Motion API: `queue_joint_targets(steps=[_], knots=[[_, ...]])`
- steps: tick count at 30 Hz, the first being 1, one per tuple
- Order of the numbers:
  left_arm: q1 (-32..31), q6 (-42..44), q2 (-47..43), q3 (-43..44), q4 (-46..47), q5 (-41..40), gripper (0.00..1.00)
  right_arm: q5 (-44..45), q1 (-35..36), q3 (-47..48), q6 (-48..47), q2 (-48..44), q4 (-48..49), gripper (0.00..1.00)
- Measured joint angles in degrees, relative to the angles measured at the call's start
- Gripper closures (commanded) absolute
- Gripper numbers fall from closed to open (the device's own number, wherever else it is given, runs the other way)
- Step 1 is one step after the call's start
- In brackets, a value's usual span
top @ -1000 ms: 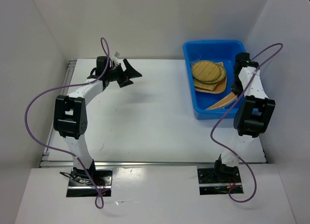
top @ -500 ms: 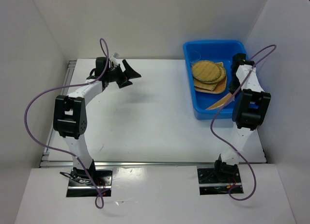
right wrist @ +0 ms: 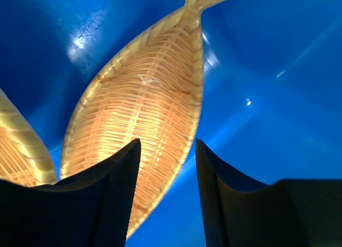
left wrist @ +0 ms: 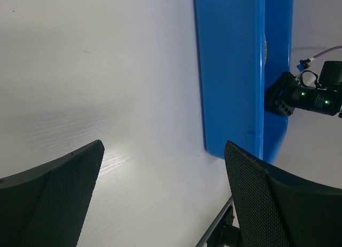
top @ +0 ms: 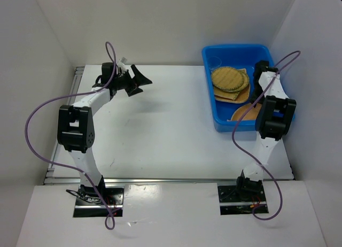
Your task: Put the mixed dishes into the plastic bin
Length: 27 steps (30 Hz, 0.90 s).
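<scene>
Mixed dishes (top: 238, 90) all seem to lie in the plastic bin (top: 235, 54). There is a stack of round trays (top: 228, 77), the clear cup (top: 215, 60) in the far corner, and the leaf tray (right wrist: 144, 108) on the blue floor at the near end. I see none out on the bench (top: 160, 118), so I judge the task as good as finished. My right tool (right wrist: 166, 151) hangs just above the leaf tray, jaws parted and gripping nothing; the tray lies beneath and ahead of the gap. My left tool (left wrist: 163, 151) is spread wide and empty, well apart from the bin.
</scene>
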Motion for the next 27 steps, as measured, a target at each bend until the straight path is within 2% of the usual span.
queue_joint_targets(steps=[6, 12, 14, 18, 20, 21, 22, 27], knots=[[0.4, -0.1, 0.1, 0.0, 0.8, 0.4, 0.00, 1.1, 0.0, 0.0, 0.2, -3.7, -1.2, 0.45], [0.4, 0.0, 0.6, -0.1, 0.8, 0.3, 0.00, -0.1, 0.4, -1.1, -0.3, -20.0, 0.7, 0.40], [0.4, 0.1, 0.7, -0.1, 0.6, 0.0, 0.00, -3.2, 0.9, -4.9, -0.8, -29.5, 5.5, 0.40], [0.4, 0.3, 0.7, -0.3, -0.3, -0.1, 0.00, -13.8, 2.5, -15.1, -1.5, -49.9, 15.7, 0.29], [0.4, 0.4, 0.5, -0.4, -0.9, -0.2, 0.00, -19.6, 2.8, -19.6, -1.6, -57.0, 19.5, 0.21], [0.4, 0.5, 0.2, -0.7, -1.2, -0.4, 0.00, -22.6, 2.8, -21.6, -1.6, -60.0, 20.7, 0.04], [0.4, 0.8, -0.4, -1.2, -1.8, -0.7, 0.00, -25.4, 2.8, -23.5, -1.7, -62.4, 21.9, 0.00], [0.4, 3.8, -4.6, -1.9, -6.8, -4.0, 0.00, -33.8, 2.8, -33.9, -1.6, -71.1, 23.6, 0.00]])
